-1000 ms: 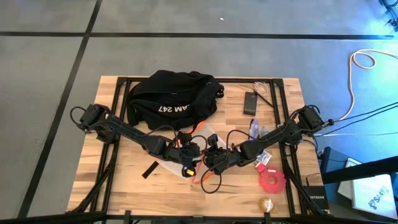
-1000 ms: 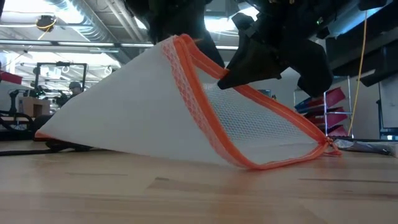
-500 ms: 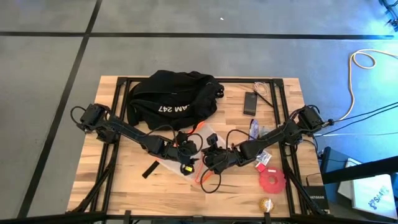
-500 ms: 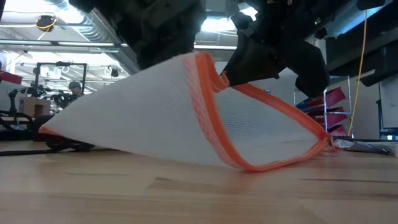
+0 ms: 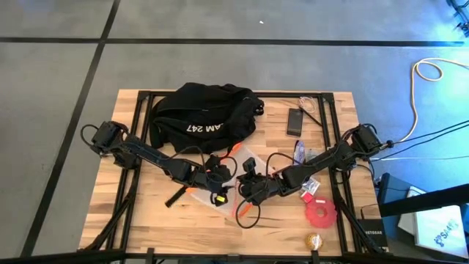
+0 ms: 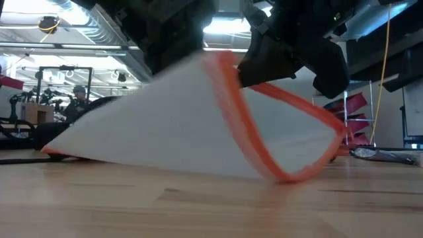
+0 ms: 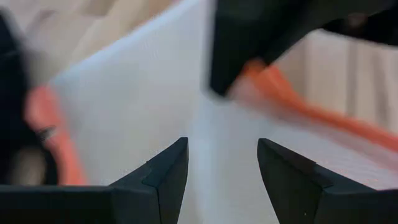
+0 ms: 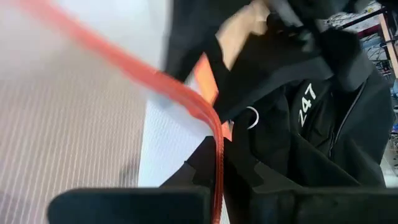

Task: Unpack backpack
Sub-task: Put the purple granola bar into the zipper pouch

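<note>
Since a second ago, the white mesh pouch (image 6: pixel 165 132) has tipped toward my left pincer (image 7: pixel 221 168).
Right pincer (image 8: pixel 219 163) clamped on its orange edge, left apart; backpack (image 5: pixel 201 114) behind on table (image 5: pixel 132 209). Next: pull it open.

Robotics lab; metal racks (image 6: pixel 63 82), ceiling lights (image 6: pixel 228 25), cabled floor (image 5: pixel 429 73).

Even, fairly bright light falls from overhead on the counter (image 5: pixel 146 220), with a cold blue tint over the floor at the right edge. Shadows under the arms are soft and short. From counter height, ceiling lamps (image 6: pixel 225 25) glare white behind the dark arms, which show only as silhouettes. The white mesh pouch (image 6: pixel 165 132) with orange trim is smeared by motion blur there. Near the left hand (image 7: pixel 221 165) it is out of focus too; the hand's own fingers (image 7: pixel 165 177) stay sharp.
</note>
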Controlling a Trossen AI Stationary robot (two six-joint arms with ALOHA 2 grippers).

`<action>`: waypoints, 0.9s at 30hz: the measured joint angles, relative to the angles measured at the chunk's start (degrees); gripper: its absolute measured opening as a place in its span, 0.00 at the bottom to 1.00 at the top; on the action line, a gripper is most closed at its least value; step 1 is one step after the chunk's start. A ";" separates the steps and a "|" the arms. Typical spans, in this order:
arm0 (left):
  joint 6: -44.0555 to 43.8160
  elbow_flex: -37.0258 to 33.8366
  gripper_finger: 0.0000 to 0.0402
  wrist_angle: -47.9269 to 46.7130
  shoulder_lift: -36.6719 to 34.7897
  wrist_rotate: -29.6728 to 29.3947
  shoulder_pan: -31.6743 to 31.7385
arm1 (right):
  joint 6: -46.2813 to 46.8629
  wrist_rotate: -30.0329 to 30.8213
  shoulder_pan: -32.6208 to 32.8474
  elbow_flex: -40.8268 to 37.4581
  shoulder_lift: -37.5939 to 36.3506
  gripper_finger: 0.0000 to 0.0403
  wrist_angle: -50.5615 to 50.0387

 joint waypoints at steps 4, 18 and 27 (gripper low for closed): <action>-0.46 0.00 0.44 -3.66 -1.62 -2.82 -0.28 | 0.04 -0.50 -0.01 0.00 0.00 0.00 -0.16; 3.08 0.00 0.67 4.52 -2.02 0.70 -2.35 | 0.21 -2.01 -0.01 0.00 0.00 0.00 -0.34; 1.05 0.00 0.87 6.89 -1.87 5.74 -1.22 | 0.26 -2.01 0.01 0.00 0.00 0.00 -0.33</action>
